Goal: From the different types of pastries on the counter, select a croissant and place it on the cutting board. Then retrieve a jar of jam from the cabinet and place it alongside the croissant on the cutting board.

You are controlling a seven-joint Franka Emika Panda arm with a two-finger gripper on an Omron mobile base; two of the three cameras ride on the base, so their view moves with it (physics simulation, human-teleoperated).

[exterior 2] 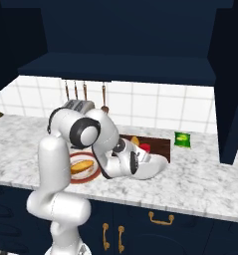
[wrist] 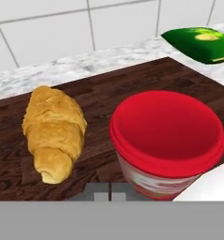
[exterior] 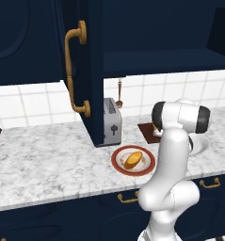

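Claw [wrist: 109,193]: I see its tips together, nothing between them; it reads clenched.
Jar [wrist: 167,143]: just ahead-right, standing on the board [wrist: 132,84].
Croissant [wrist: 53,130]: ahead-left, beside the jar.
My move: back straight off, avoid nudging the jar.

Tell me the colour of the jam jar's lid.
Bright red; the jar of jam shows best in the hand view, beside the croissant.
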